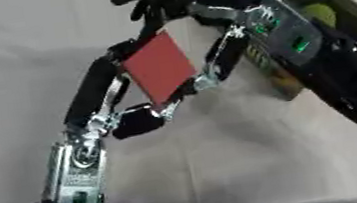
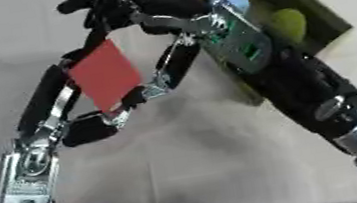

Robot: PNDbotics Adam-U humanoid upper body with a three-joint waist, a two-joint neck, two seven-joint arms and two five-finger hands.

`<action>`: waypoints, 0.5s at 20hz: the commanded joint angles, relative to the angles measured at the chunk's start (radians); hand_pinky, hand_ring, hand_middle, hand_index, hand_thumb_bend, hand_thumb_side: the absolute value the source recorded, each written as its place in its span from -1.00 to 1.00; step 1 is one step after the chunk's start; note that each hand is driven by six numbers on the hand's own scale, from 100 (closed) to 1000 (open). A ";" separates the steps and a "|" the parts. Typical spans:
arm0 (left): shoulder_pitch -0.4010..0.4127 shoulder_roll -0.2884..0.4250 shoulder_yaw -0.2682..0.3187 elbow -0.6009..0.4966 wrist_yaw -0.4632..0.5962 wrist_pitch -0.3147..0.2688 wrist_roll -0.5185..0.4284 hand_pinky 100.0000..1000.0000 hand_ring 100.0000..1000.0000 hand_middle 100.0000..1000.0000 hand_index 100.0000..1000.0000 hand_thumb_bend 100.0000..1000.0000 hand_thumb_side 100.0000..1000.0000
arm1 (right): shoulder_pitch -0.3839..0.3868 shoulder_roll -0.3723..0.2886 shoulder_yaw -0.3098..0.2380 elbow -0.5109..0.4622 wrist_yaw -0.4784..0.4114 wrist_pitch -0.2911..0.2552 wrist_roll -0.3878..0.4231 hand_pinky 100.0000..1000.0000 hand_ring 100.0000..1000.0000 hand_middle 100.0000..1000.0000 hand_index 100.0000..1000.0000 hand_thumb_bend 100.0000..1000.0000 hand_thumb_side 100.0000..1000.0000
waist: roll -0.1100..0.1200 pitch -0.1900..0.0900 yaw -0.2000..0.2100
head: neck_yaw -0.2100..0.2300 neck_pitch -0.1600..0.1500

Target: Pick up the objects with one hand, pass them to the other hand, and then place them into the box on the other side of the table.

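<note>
Down at the lower left of the frame, closest to the camera, is the robot's left forearm with a little green light on it, running up to the left hand [image 1: 118, 115]. That hand has a thick red block [image 1: 159, 67] pinched along its lower edge, thumb curled under the bottom corner and fingers up the left side. So the block is up in the air, middle of the frame, above the table [image 1: 227, 167] and touching nothing but hands.

What the next bit hangs on, as far as I can judge: the block's face is about square, tilted, and the right hand [image 1: 163, 2] is right at its top end. The right arm comes in from the lower right and arches over, fingers curled at the block's upper corner, with another finger reaching down along the right edge. I'd say both hands are on it at once, so this looks like the handover itself, though I can't tell for sure how much the right one actually has hold of.

Just behind the right forearm, upper right of the frame, is the cardboard box [image 2: 318, 6] with something round and yellow-green [image 2: 288, 24] sitting inside. So the right hand is clearly the nearer one to the box, and once the left lets go it's a short swing back to the upper right.

Writing-wise: nothing I can read. The block looks plain red, and there's a blue block in the box but no legible text.
</note>
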 commanded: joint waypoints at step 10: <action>-0.012 -0.005 -0.004 0.001 -0.069 0.014 0.065 0.38 0.25 0.41 0.64 -0.34 0.51 | -0.012 -0.018 -0.033 -0.059 -0.050 -0.092 0.136 0.47 0.93 -0.27 0.35 -1.00 -0.57 | -0.002 -0.005 -0.011 | 0.002 -0.003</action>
